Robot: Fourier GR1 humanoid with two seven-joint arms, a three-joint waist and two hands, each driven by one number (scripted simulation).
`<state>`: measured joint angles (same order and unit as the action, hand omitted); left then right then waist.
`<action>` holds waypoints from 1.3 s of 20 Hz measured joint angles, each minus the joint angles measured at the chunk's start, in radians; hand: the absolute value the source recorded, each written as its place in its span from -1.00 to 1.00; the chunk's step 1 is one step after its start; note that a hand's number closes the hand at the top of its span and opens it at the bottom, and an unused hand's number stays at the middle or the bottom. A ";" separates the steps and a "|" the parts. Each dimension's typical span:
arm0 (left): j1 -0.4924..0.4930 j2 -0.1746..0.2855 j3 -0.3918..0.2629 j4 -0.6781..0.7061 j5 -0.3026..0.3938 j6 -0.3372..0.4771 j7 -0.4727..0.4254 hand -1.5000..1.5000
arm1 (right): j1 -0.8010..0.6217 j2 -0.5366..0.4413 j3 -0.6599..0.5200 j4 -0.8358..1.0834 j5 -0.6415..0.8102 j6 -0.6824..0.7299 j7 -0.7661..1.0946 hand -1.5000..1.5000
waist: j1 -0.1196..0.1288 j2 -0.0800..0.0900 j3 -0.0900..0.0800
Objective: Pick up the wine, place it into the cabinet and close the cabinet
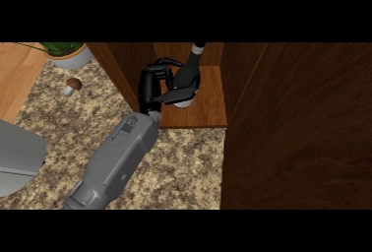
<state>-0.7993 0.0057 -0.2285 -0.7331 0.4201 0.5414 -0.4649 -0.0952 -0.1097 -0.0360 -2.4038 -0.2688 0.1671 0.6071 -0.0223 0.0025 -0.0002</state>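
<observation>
**Wine inside the cabinet, not yet let go**

Reaches into the cabinet [207,110] with the left hand [154,86], fingers [164,64] and thumb clamped on the wine [187,74], neck poking out beyond the fingers. Grips probably because the base, just below the thumb, may not rest on the shelf; cannot tell contact. Has the door [298,123] swung wide, right of the fingers, for shutting after release.

L forearm [116,157]: grey, slants up fr. lower edge, wrist approx. in line; L hand [154,86]: black, fingers & thumb curled round wine bottle [190,73]; R arm: out of view.
</observation>
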 measured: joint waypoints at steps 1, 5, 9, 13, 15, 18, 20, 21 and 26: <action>-0.011 0.000 0.010 0.017 -0.004 -0.006 -0.004 1.00 | 0.001 -0.002 -0.006 0.002 -0.001 0.007 -0.009 -1.00 | 0.001 0.000 0.000; -0.074 0.007 0.036 0.101 -0.001 0.002 -0.054 1.00 | 0.025 0.005 0.010 -0.001 -0.001 0.014 -0.019 -1.00 | -0.006 0.001 0.000; -0.120 0.001 0.052 0.157 -0.014 0.034 -0.098 1.00 | 0.020 0.002 0.003 0.001 -0.002 0.013 -0.022 -1.00 | -0.006 0.001 0.000; -0.159 0.010 0.091 0.233 -0.004 0.020 -0.153 1.00 | 0.015 0.000 0.004 0.003 -0.005 0.021 -0.026 -1.00 | -0.010 0.003 0.000; -0.173 0.004 0.105 0.262 -0.006 0.013 -0.169 1.00 | 0.019 0.003 0.006 0.008 -0.004 0.027 -0.040 -1.00 | -0.006 0.000 0.001; -0.187 -0.003 0.130 0.295 0.002 0.014 -0.179 1.00 | 0.002 -0.008 -0.010 0.009 -0.010 0.031 -0.026 -1.00 | -0.006 -0.006 0.003; -0.192 -0.006 0.143 0.306 0.019 0.012 -0.175 1.00 | 0.012 0.005 0.008 0.010 -0.009 0.031 -0.036 -1.00 | -0.007 -0.009 0.004; -0.190 -0.006 0.148 0.306 0.032 0.013 -0.177 1.00 | 0.030 0.006 0.016 0.008 -0.010 0.040 -0.042 -1.00 | -0.010 -0.011 0.005; -0.190 -0.008 0.170 0.311 0.071 -0.034 -0.192 1.00 | 0.021 0.011 0.019 0.013 -0.011 0.039 -0.046 -1.00 | -0.016 -0.016 0.010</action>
<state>-0.9897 -0.0022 -0.0588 -0.4217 0.4910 0.5079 -0.6568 -0.0739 -0.0992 -0.0167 -2.3906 -0.2801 0.2059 0.5614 -0.0383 -0.0133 0.0096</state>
